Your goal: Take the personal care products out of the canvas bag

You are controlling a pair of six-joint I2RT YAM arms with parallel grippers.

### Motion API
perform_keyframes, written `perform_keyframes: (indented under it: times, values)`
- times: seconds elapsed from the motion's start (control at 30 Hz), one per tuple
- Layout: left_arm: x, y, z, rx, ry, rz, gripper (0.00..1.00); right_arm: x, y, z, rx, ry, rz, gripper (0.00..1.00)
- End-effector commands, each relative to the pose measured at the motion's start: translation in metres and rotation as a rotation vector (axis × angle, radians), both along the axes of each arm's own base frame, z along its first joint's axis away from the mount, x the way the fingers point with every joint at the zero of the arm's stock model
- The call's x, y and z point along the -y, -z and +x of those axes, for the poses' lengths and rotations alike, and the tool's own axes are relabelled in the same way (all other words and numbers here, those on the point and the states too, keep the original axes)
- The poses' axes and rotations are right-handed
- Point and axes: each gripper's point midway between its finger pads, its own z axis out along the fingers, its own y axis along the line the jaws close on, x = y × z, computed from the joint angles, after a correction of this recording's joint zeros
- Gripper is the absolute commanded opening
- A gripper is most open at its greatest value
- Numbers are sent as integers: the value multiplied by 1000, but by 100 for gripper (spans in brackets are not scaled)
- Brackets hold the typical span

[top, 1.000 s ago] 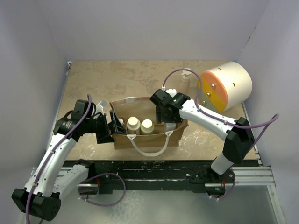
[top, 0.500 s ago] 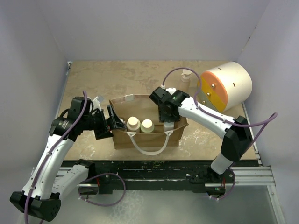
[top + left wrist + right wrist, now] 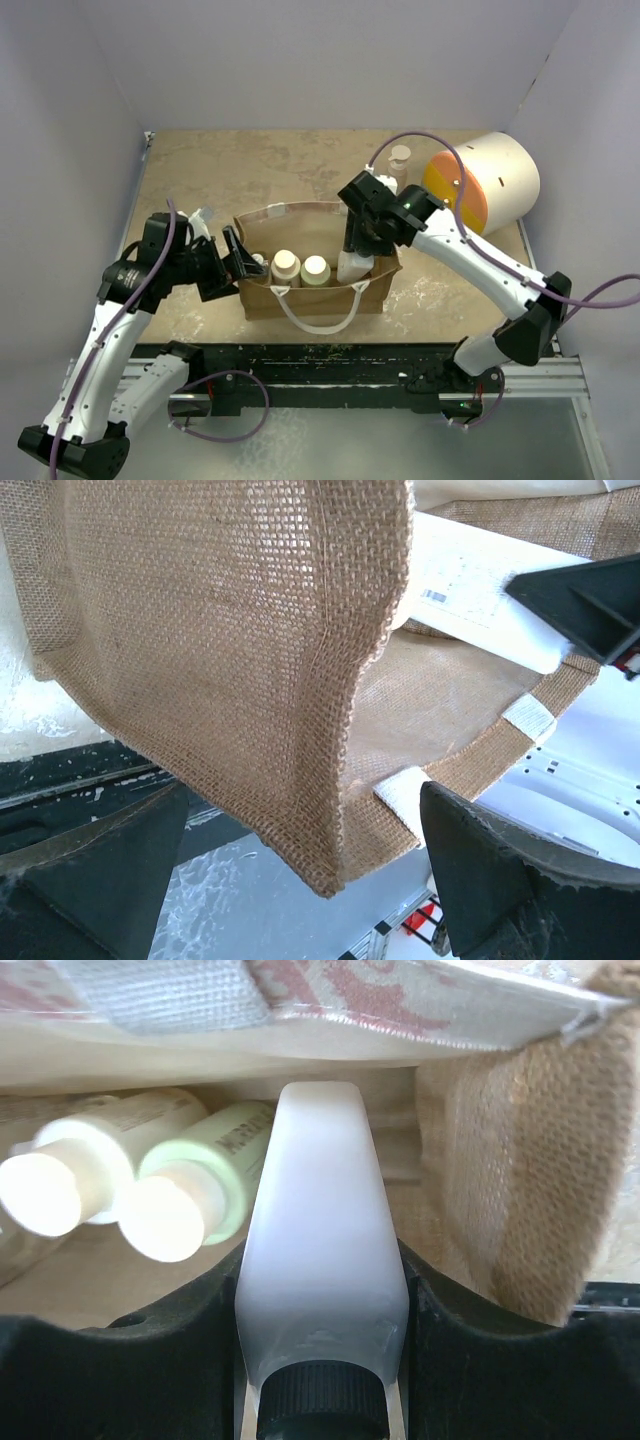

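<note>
The tan canvas bag (image 3: pixel 320 292) stands at the table's middle, its rope handle toward me. My right gripper (image 3: pixel 360 238) (image 3: pixel 322 1290) is shut on the white black-capped bottle (image 3: pixel 352 267) (image 3: pixel 322 1250), cap toward the wrist, its lower part still inside the bag's right end. A cream wide-capped bottle (image 3: pixel 286 265) (image 3: pixel 60 1185) and an olive-green cream-capped one (image 3: pixel 315 268) (image 3: pixel 195 1200) stand in the bag. A beige pump bottle (image 3: pixel 400 160) stands on the table behind. My left gripper (image 3: pixel 236 262) (image 3: pixel 300 880) is open, straddling the bag's left wall (image 3: pixel 250 660).
A large white, orange and yellow cylinder (image 3: pixel 490 185) lies at the back right, close behind the right arm. The enclosure's walls bound the table on three sides. The black front rail (image 3: pixel 330 355) runs just before the bag.
The right gripper has closed on the white bottle and raised it, its wrist swinging up and right. The left arm has shifted slightly, staying open at the bag's left wall.
</note>
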Motion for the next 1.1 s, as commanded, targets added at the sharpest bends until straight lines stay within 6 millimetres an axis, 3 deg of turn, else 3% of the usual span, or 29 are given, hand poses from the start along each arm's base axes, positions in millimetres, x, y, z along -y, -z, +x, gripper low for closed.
perform_keyframes:
  times: [0.0, 0.3, 0.53, 0.7, 0.83, 0.9, 1.07]
  values:
    - [-3, -11, -4, 40, -9, -6, 99, -13, -59, -1, 89, 59, 219, 0]
    - [-6, -9, -17, 37, -17, -10, 99, -13, -131, -14, 208, 126, 523, 0]
    - [-6, -11, -18, 45, -3, -6, 99, -8, -213, -19, 355, 217, 873, 0]
    - [-6, -14, -14, 54, -1, -1, 99, 11, -273, -17, 520, 263, 1038, 0]
    - [-7, -17, -15, 61, -2, 2, 99, 47, -305, -5, 702, 341, 940, 0]
    - [-8, -17, -16, 63, -5, 6, 99, 70, -310, 3, 786, 391, 813, 0]
    - [-9, -16, -22, 44, -20, -1, 99, 120, -285, 18, 880, 490, 405, 0]
